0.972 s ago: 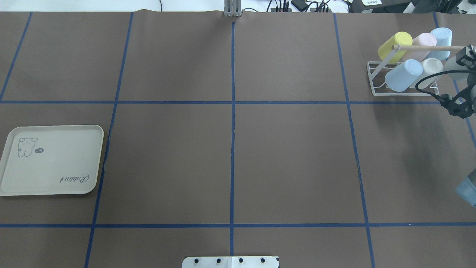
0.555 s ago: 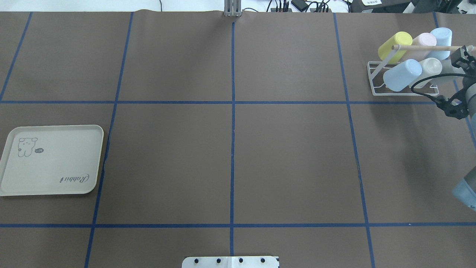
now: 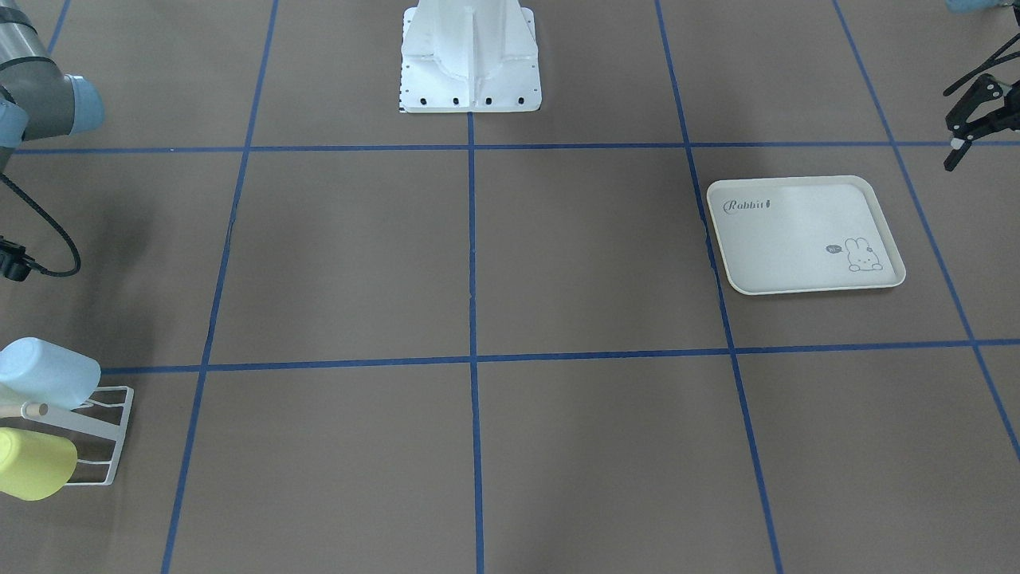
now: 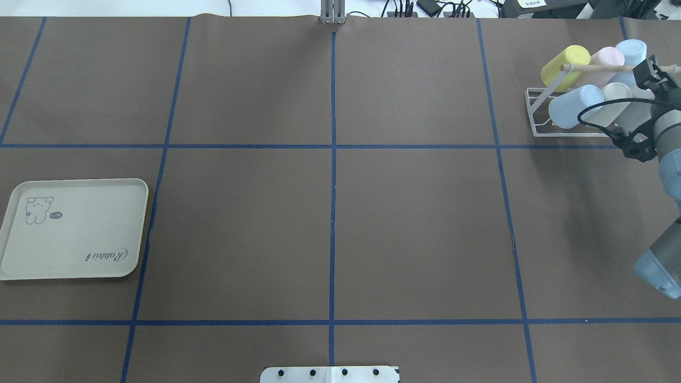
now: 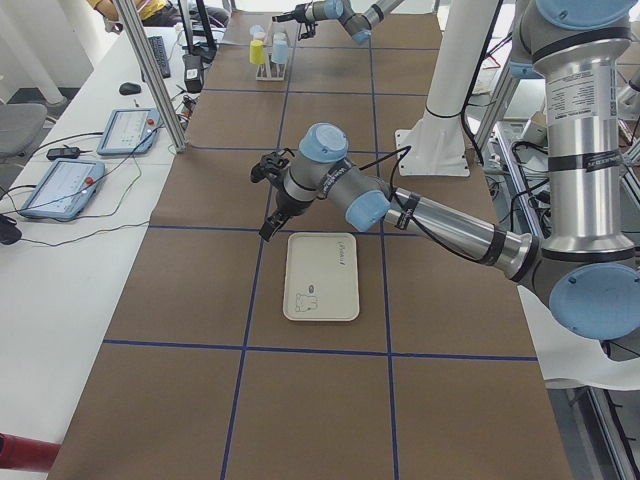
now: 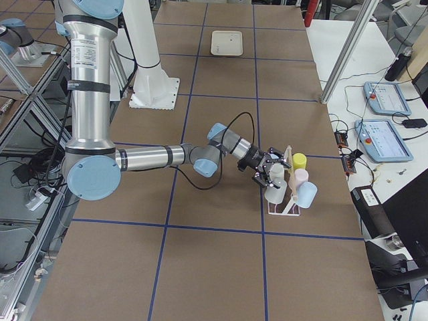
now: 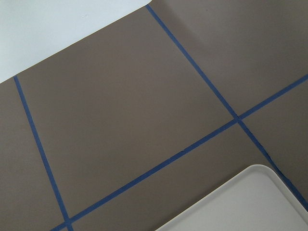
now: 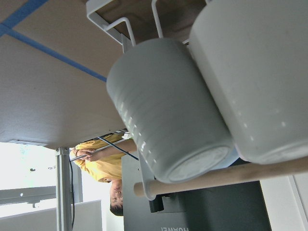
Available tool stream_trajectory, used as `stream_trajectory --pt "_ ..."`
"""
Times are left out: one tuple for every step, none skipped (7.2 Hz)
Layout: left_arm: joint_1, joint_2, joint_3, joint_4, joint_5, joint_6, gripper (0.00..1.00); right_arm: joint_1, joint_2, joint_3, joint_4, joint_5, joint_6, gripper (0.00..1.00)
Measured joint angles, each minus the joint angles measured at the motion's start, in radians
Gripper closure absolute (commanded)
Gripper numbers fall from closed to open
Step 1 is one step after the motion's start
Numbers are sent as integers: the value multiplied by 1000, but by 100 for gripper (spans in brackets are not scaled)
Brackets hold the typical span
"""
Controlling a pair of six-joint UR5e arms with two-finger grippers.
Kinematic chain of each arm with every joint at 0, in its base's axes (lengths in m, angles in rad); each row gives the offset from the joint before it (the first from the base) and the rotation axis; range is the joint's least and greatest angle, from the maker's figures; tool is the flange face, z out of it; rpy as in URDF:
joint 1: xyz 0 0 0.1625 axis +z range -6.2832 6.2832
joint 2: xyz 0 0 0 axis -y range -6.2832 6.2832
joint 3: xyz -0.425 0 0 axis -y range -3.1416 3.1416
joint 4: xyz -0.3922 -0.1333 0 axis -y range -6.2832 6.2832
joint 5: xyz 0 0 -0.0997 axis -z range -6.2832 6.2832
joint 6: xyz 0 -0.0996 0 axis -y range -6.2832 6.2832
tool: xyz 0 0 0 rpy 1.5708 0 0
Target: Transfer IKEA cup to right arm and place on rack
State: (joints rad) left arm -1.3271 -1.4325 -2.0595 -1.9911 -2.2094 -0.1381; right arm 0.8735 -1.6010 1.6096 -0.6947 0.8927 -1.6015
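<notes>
The hand-over looks finished. The right gripper [image 6: 270, 175] is open beside the grey cup [image 4: 633, 114], right at the rack [image 4: 532, 114] in the table's 2 o'clock corner. The left gripper [image 3: 966, 127] hangs empty, fingers apart.

Overhead, front views face oppositely, sharing tray [image 4: 74, 229]; wrist cameras close.
</notes>
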Motion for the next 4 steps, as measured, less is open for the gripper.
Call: stream_trajectory --pt "-1 1 -2 0 0 0 0 4 11 0 -1 -1 74 1" --pt "-1 1 -3 0 -1 0 0 17 12 2 -2 8 151 1" --pt "-1 1 -3 0 -1 0 0 44 4 8 -2 40 229 1" --pt "-1 0 -4 0 0 0 0 84 -9 19 -1 96 294 1"
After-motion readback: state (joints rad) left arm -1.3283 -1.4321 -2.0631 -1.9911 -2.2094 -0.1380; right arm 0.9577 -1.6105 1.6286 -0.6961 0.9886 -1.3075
